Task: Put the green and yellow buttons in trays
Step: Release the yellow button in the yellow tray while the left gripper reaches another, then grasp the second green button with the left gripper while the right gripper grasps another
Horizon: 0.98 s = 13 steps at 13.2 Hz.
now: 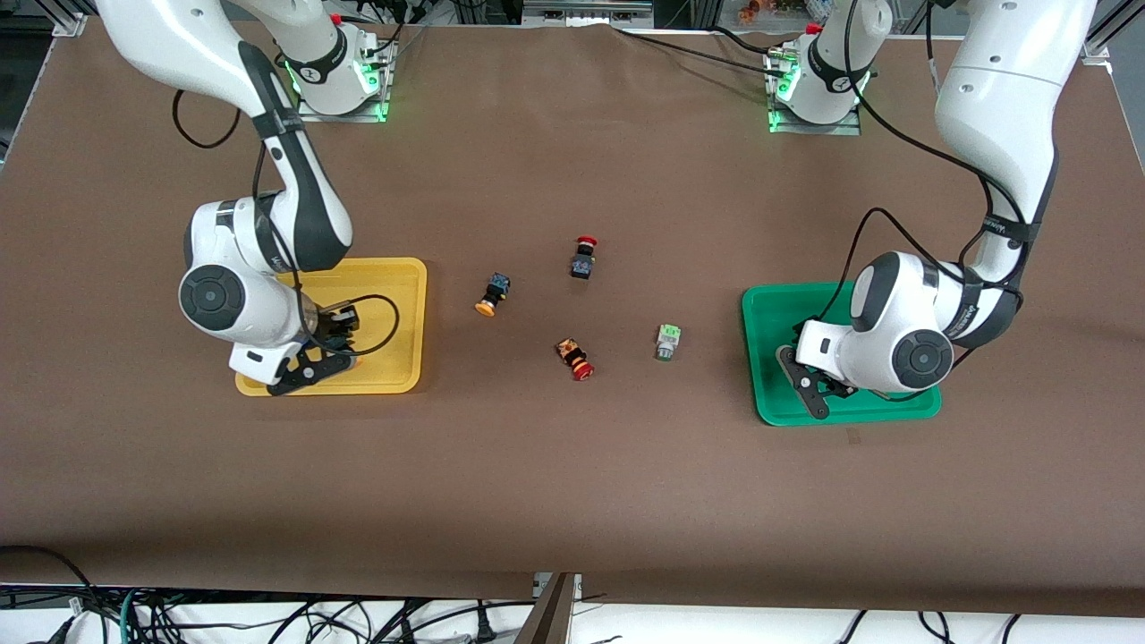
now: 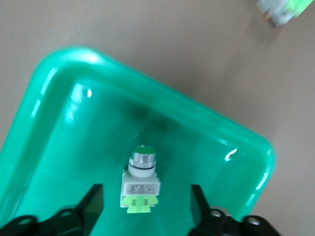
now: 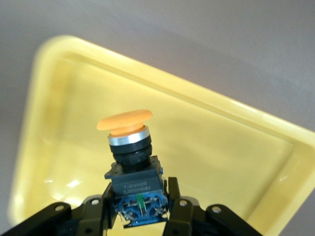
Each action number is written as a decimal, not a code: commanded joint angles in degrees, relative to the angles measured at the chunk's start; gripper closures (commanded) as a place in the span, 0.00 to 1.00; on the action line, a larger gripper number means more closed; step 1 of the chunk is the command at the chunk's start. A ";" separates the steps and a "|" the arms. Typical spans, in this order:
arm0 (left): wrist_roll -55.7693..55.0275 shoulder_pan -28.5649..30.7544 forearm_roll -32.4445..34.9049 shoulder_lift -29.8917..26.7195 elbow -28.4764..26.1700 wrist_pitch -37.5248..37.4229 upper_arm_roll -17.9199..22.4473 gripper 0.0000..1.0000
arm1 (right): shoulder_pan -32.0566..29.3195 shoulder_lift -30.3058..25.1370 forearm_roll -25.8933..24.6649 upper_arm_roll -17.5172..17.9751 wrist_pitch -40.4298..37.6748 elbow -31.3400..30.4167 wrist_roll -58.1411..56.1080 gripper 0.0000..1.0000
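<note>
My right gripper is low over the yellow tray and is shut on the dark body of a yellow-capped button; in the right wrist view the gripper holds it cap-up above the tray. My left gripper is low over the green tray, open. In the left wrist view a green-white button lies on the tray floor between the spread fingers, just released. A second yellow button and a second green button lie on the brown mat between the trays.
Two red-capped switches lie on the mat: one farther from the front camera than the loose buttons, one nearer, beside the loose green button. The loose green button also shows, blurred, in the left wrist view.
</note>
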 commanded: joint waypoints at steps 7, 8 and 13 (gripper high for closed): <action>-41.97 -6.44 0.10 -0.59 1.03 4.75 -13.02 0.00 | -2.55 -2.18 2.89 -0.90 12.26 -12.16 -5.92 0.29; -41.97 -7.32 1.67 1.86 0.68 10.19 -13.11 0.00 | -2.55 -2.71 6.30 0.15 9.18 -10.66 -5.57 0.26; -42.15 -7.60 10.37 4.88 -7.75 22.89 -12.85 0.00 | -1.76 -2.80 12.23 6.38 4.58 -7.05 15.73 0.23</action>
